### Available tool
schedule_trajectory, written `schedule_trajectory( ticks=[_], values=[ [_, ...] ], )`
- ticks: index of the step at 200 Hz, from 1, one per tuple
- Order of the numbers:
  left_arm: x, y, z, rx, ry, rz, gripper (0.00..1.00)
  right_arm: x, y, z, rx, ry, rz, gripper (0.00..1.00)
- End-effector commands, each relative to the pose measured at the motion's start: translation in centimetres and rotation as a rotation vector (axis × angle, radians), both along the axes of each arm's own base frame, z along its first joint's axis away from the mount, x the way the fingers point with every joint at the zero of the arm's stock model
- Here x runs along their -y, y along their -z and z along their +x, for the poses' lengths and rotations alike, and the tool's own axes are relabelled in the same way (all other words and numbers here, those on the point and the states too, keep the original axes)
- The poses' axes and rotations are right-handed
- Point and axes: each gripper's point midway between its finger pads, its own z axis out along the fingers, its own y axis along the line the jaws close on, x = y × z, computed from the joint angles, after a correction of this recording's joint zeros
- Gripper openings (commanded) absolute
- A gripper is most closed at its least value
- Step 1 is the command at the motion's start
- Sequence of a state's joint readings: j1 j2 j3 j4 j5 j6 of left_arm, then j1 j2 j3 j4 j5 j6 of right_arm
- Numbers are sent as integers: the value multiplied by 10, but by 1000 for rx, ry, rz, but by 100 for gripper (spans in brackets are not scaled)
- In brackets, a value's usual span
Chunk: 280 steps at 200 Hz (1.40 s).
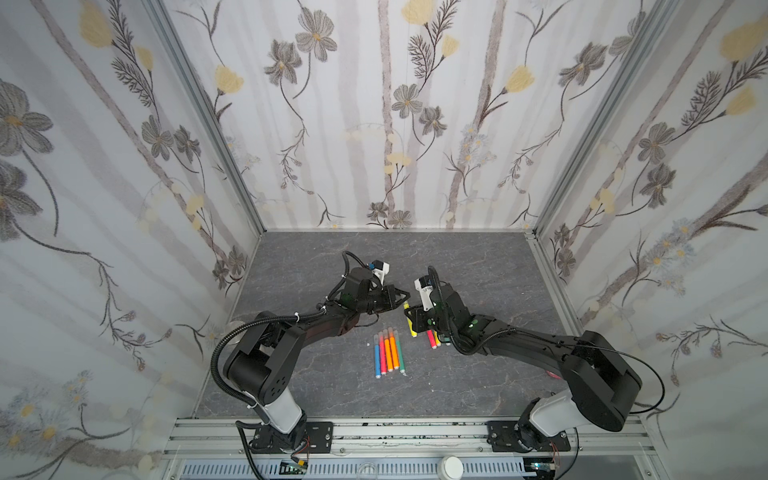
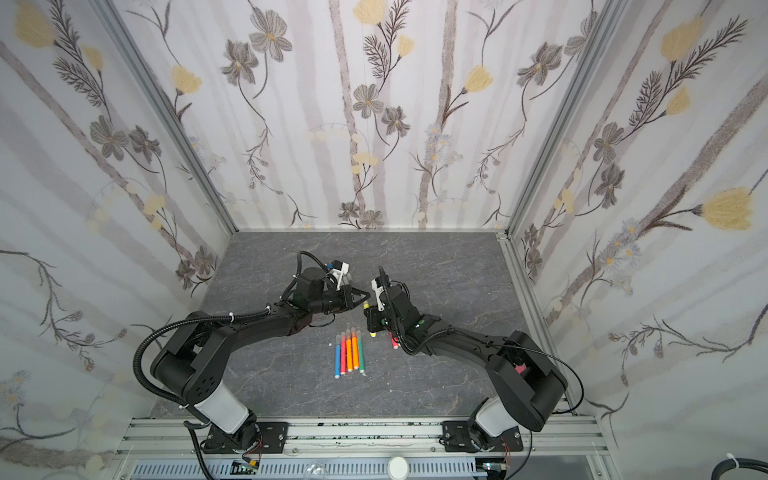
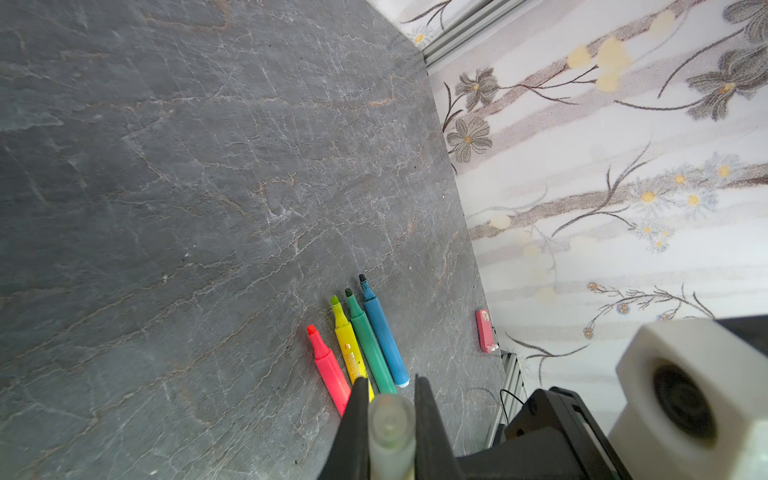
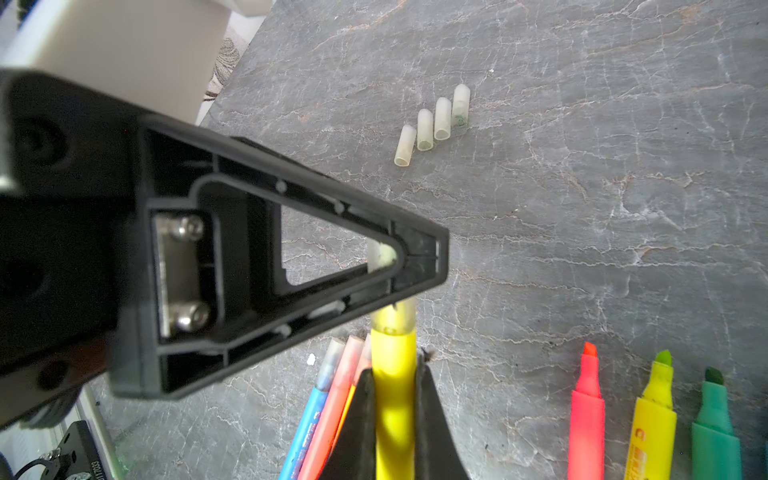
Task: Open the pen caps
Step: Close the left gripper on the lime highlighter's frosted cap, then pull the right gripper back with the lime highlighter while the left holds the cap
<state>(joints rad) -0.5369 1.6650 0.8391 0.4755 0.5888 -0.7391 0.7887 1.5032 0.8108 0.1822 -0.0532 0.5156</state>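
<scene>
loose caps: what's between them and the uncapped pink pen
Only bare tabletop separates the loose caps from the uncapped pink pen, in the right wrist view.

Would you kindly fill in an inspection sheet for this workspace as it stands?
Surface: grey veined tabletop.
Job's things: yellow pen held, its cap not yet off; five capped pens in a row; four uncapped pens side by side; four loose caps in a row.
Clutter: small pink item by the wall; white speck.
Grippers: left gripper shut on the cap; right gripper shut on the yellow pen.
Cables: black conduit along left arm; thin cable looping off right arm.
Surroundings: floral walls; aluminium rail in front.
</scene>
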Motion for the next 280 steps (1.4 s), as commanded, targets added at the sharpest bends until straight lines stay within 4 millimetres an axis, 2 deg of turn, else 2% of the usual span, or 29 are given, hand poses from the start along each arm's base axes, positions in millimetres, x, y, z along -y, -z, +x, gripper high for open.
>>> schedule_trajectory(
  ticks=[1,38,80,102,137,199,212,214,221,280],
  values=[
    [3,-10,0,16,11,-37,0,-5,-12,5,37,5,43,21],
    [4,-19,0,18,13,-65,0,-6,-10,8,41,12,41,25],
    [3,-24,0,17,4,-75,0,-8,-5,8,30,7,41,23],
    [4,-30,1,22,1,-88,0,-7,-4,7,25,5,37,18],
    [4,-36,6,33,-8,-93,0,-6,-1,5,20,2,37,1],
    [-16,-35,34,75,-91,-27,0,-2,6,-6,0,-14,33,0],
    [-19,-37,40,82,-101,-21,0,-3,2,-8,5,-17,39,0],
    [-19,-37,41,84,-102,-20,0,1,11,-12,-11,-17,24,0],
    [-21,-38,44,87,-108,-15,0,4,16,-16,-20,-16,17,0],
    [-32,-43,65,104,-142,4,0,15,19,-30,-28,-6,22,0]
  ],
)
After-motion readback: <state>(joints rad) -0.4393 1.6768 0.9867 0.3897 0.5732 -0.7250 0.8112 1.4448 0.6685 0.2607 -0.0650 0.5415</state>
